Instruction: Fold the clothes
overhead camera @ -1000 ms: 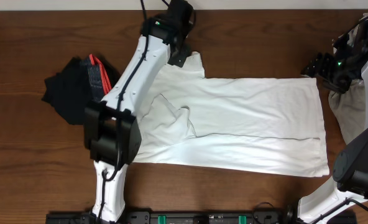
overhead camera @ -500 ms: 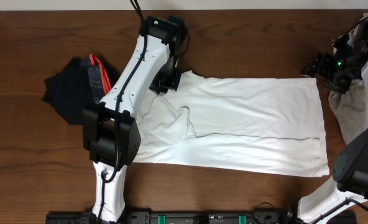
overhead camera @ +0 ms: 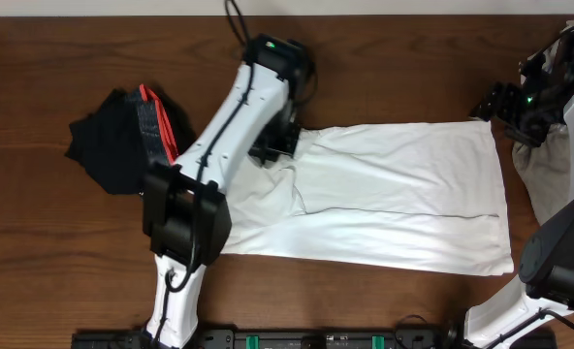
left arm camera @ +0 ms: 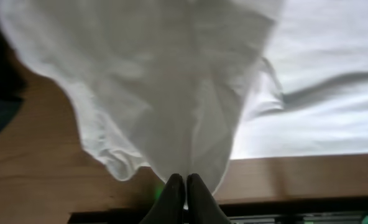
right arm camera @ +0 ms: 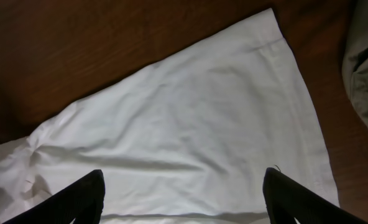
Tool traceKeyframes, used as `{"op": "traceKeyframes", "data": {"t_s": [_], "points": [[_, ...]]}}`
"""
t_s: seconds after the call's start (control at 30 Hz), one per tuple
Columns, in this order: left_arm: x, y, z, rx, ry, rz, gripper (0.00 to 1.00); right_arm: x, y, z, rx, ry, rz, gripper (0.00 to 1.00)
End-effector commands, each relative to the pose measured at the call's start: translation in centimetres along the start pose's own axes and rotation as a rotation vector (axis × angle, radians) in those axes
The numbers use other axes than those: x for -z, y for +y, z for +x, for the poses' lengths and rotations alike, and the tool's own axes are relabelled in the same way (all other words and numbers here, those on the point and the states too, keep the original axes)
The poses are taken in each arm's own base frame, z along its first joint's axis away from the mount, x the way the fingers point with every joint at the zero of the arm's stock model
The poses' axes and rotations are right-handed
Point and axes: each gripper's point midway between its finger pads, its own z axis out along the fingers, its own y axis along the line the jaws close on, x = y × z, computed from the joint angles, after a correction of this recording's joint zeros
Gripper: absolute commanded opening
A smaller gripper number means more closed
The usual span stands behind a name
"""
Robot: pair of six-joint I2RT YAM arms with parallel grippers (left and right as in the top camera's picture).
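left gripper (left arm camera: pixel 185 184) — clamped on white T-shirt (overhead camera: pixel 403 194) sleeve | right gripper (right arm camera: pixel 183 193) — spread wide above T-shirt corner

My L gripper (overhead camera: pixel 275 147) has moved back twd 6 o'clock, pulling the white T-shirt's (overhead camera: pixel 403 184) sleeve (left arm camera: pixel 159 106) in w/ it. Sleeve no longer sticks out at 12.

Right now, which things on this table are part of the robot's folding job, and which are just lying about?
Part of the job:
white T-shirt, pinched by the left gripper
black piece with red-grey band
khaki garment by the right arm

Just lying about:
nothing loose, only the robot's own black cable at the far edge
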Motion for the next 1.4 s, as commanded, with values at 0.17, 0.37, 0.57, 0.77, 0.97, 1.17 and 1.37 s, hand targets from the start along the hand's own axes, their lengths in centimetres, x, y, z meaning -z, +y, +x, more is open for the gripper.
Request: {"op": "traceKeyframes", "data": {"t_s": [0.17, 0.37, 0.57, 0.77, 0.97, 1.17, 1.37], "points": [[-0.6, -1.4, 2.8, -0.002, 0.103, -0.026, 0.06, 0.6, 0.5, -0.4, 0.030, -0.019, 0.001, 0.81], [-1.7, -0.9, 4.6, 0.013, 0.171, -0.047, 0.06, 0.6, 0.5, -0.4, 0.029, -0.018, 0.002, 0.81], [-2.9, -0.2, 7.2, 0.037, 0.248, -0.073, 0.06, 0.6, 0.5, -0.4, 0.030, -0.020, 0.002, 0.82], [-4.4, -0.4, 9.2, 0.042, 0.272, -0.071, 0.06, 0.6, 0.5, -0.4, 0.030, -0.021, 0.002, 0.82], [-5.6, -1.3, 10.0, 0.027, 0.296, -0.054, 0.06, 0.6, 0.4, -0.4, 0.030, -0.021, 0.006, 0.82], [-5.7, -0.8, 8.4, 0.027, 0.220, -0.073, 0.06, 0.6, 0.4, -0.6, 0.031, -0.026, 0.005, 0.83], [-4.4, 3.0, 4.7, 0.134, 0.048, -0.067, 0.26, 0.4, 0.5, -1.2, 0.040, -0.051, 0.000, 0.88]]}}
